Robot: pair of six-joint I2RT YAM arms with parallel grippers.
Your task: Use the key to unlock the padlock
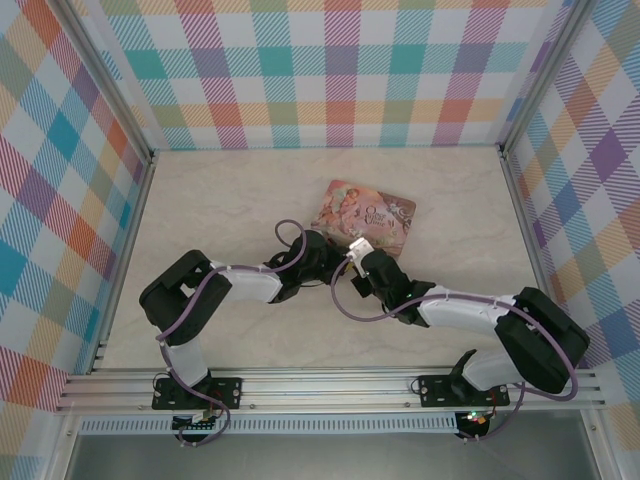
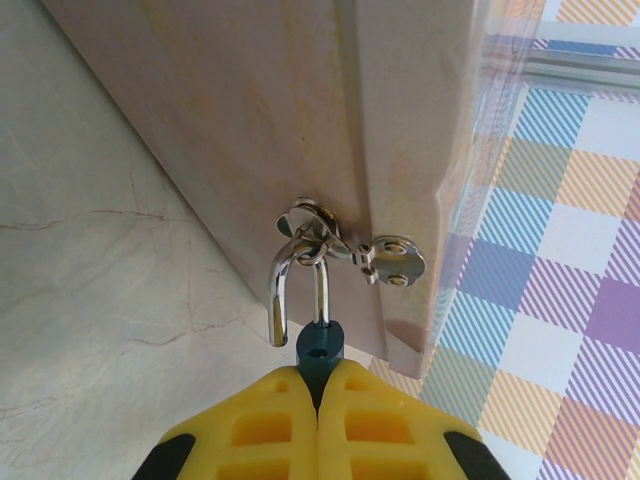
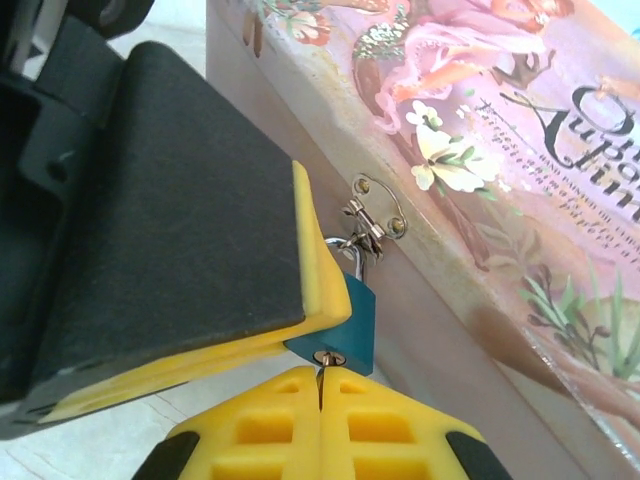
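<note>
The padlock (image 2: 320,350) is a tiny teal block hanging by its silver shackle (image 2: 283,290) from the hasp (image 2: 390,260) on the pink tin's side. My left gripper (image 2: 320,372) is shut on the teal body. One shackle leg sits in the body; the other ends free beside it. In the right wrist view the padlock (image 3: 357,308) shows its keyhole face, and my right gripper (image 3: 321,375) is shut on the key (image 3: 323,366), a thin dark sliver entering the silver keyhole. From above, the left gripper (image 1: 318,255) and right gripper (image 1: 362,262) meet at the tin's near edge.
The pink illustrated tin (image 1: 365,215) lies flat mid-table, its side wall (image 2: 250,130) just beyond the lock. The left gripper's black-padded finger (image 3: 170,220) presses close against the right gripper's working space. Checked walls (image 1: 60,200) enclose the marble tabletop (image 1: 220,200).
</note>
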